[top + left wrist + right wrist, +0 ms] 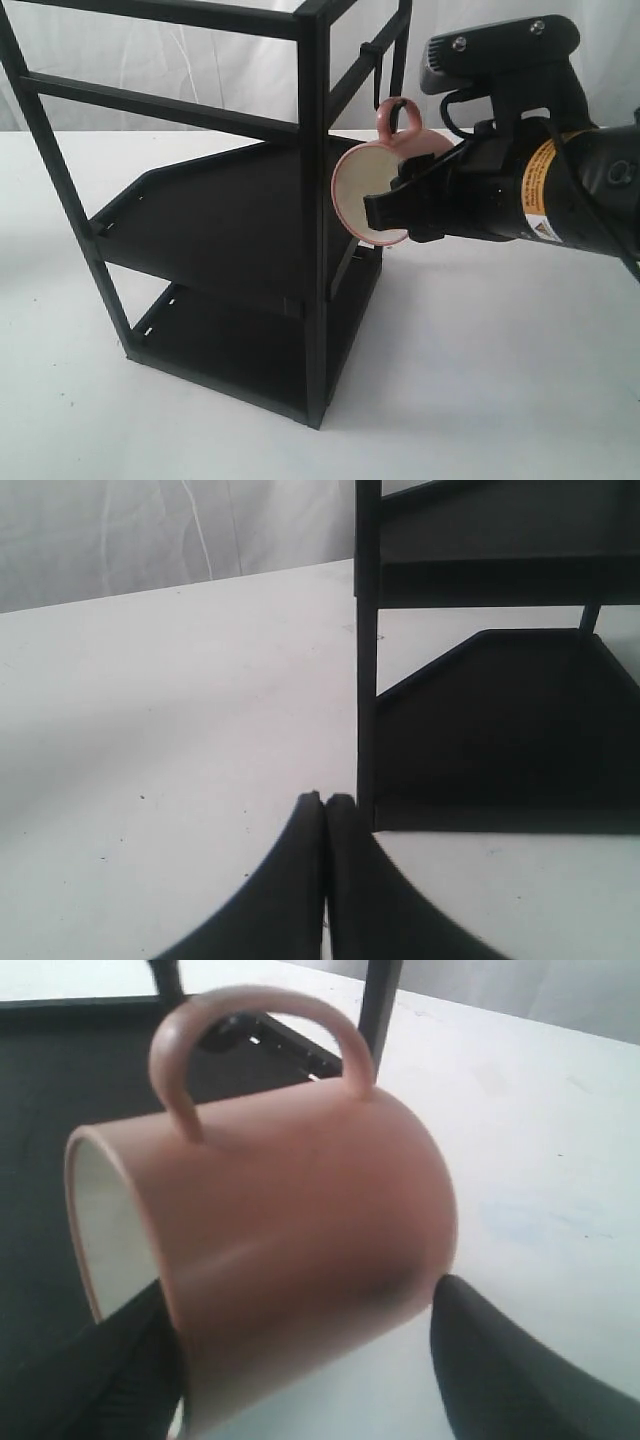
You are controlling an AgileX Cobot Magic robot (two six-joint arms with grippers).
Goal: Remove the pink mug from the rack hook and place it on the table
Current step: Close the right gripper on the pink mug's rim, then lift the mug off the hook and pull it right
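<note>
The pink mug (358, 188) hangs tilted at the rack's (313, 260) upper right side, cream inside facing outward. Its loop handle sits at the thin black rack hook (384, 92). My right gripper (398, 200) reaches in from the right and straddles the mug lengthwise. One finger lies across the rim and the other sits at the base. In the right wrist view the mug (300, 1210) fills the space between both fingers (480, 1360), which have not yet closed on it. My left gripper (325, 800) is shut and empty, well above the table (150, 730) beside a rack post (366, 680).
The white table (500, 380) stretches in front of and to the right of the rack. Two flat black shelves (230, 220) sit inside the frame. A pale curtain hangs behind. The left arm is out of the exterior view.
</note>
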